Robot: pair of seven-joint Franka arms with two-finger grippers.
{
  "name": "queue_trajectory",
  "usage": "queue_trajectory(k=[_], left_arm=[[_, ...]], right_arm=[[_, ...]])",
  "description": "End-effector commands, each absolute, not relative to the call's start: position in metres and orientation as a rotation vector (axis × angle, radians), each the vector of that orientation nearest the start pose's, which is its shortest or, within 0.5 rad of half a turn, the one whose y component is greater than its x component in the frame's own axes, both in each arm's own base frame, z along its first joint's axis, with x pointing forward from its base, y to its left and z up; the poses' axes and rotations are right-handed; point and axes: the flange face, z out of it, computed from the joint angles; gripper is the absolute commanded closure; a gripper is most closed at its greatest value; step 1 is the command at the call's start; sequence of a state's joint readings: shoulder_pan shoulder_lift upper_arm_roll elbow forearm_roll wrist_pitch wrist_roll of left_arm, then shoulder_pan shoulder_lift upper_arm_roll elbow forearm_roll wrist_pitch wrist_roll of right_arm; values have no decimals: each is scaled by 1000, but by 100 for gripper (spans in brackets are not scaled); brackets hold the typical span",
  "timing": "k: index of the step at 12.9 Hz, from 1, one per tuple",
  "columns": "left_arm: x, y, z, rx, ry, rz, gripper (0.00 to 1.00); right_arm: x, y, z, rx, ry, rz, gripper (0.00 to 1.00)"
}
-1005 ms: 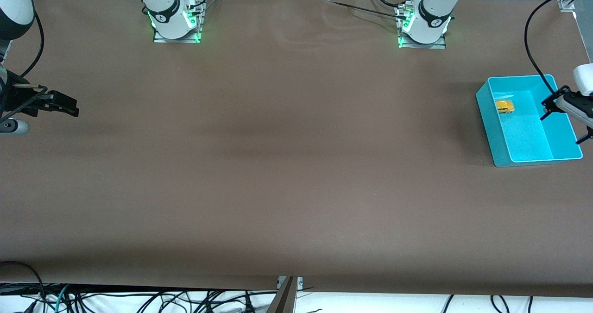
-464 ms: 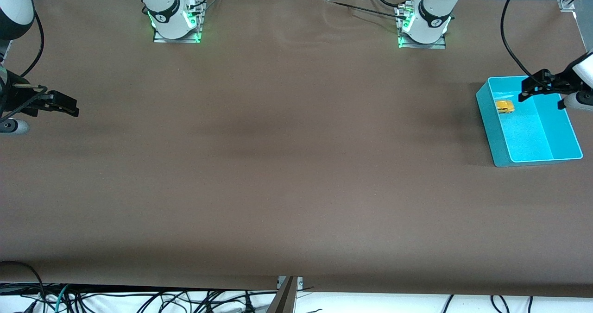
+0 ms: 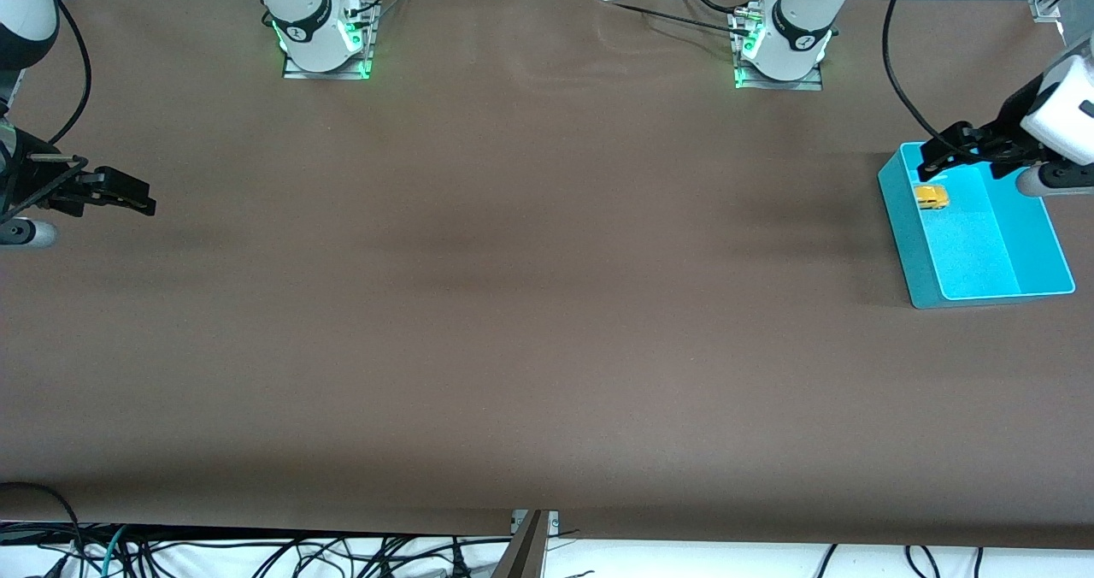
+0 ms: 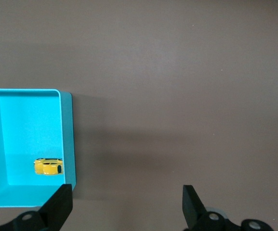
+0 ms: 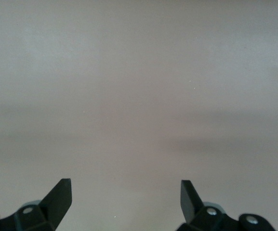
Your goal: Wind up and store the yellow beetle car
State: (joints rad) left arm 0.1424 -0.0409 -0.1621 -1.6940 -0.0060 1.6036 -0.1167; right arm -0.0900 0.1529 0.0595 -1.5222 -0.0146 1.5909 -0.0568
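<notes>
The yellow beetle car [image 3: 932,196] lies inside the cyan bin [image 3: 908,249], in the part farther from the front camera, close to the wall that faces the table's middle. It also shows in the left wrist view [image 4: 48,166] inside the bin [image 4: 67,139]. My left gripper [image 3: 936,156] is open and empty, up in the air over the bin's corner nearest the car; in its wrist view [image 4: 127,202] one finger is over the bin's edge, the other over bare table. My right gripper [image 3: 141,201] is open and empty [image 5: 125,197] over bare table at the right arm's end, waiting.
The brown table cover [image 3: 530,304] is bare across the middle. The two arm bases [image 3: 325,39] [image 3: 779,48] stand along the edge farthest from the front camera. A black cable [image 3: 897,73] hangs from the left arm above the table beside the bin.
My left gripper has moved from over the bin's wall at the left arm's end across to over the corner near the car. The car has stayed put. My right gripper shifted slightly.
</notes>
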Motion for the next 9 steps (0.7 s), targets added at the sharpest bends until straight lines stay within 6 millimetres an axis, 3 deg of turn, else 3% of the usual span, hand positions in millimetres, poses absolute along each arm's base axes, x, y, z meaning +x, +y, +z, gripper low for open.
queue_trajectory(k=[1,5,9], left_arm=[[546,-17,590,-3102,-175,91,0],[549,-15,577,-3118,-169,130,0],[549,-19,576,-3119,-138,145,0]], right_arm=[[597,-25,562,-3128,-36,124,0],[597,-26,563,-3132,-58,122,0],[597,-27,563,-3130,-55,122,0]])
